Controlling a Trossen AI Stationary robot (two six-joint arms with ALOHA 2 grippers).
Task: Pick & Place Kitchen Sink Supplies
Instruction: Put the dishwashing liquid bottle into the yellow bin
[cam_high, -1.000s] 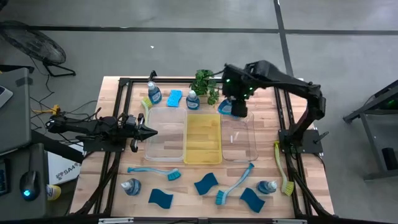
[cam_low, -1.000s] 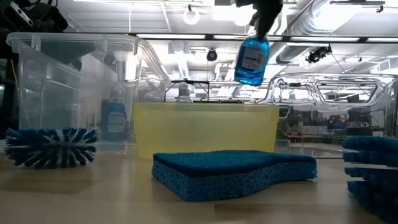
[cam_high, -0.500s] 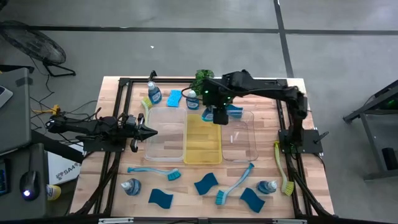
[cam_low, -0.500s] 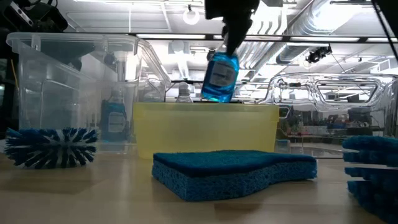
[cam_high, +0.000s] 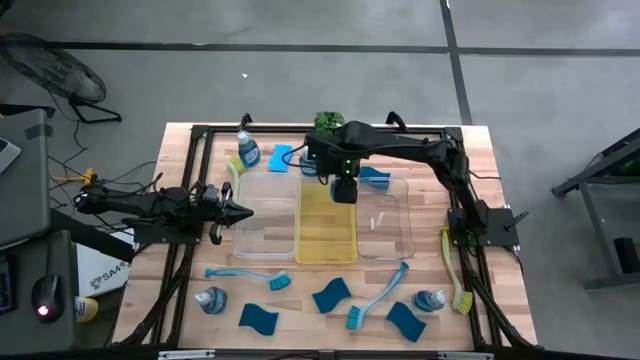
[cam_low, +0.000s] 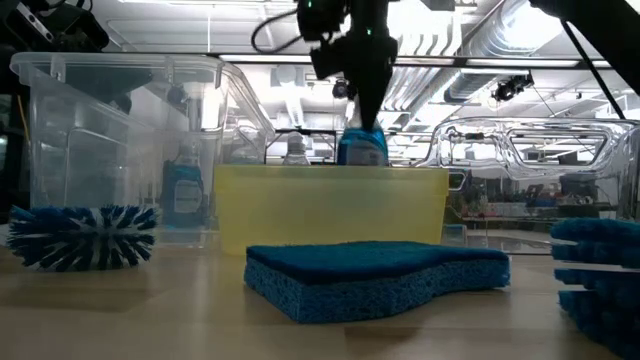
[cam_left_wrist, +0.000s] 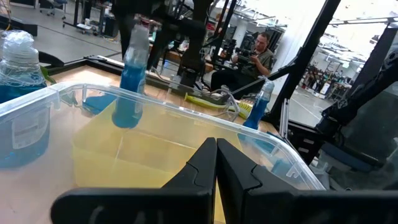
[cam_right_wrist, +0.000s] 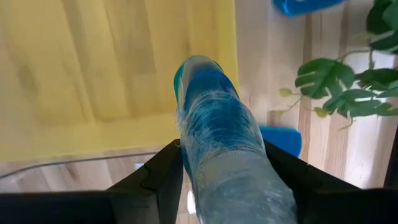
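Your right gripper (cam_right_wrist: 217, 168) is clamping a clear bottle of blue dish soap (cam_right_wrist: 214, 124), fingers pressing on both sides, and it's hanging over the far end of the yellow tray (cam_high: 327, 225) (the bottle is dipping behind the tray's rim in the low view). A clear tray is sitting on each side of it, and the potted plant (cam_high: 327, 124) is standing just beyond. Your left gripper (cam_high: 240, 211) is waiting fully closed at the left clear tray's (cam_high: 265, 215) edge.
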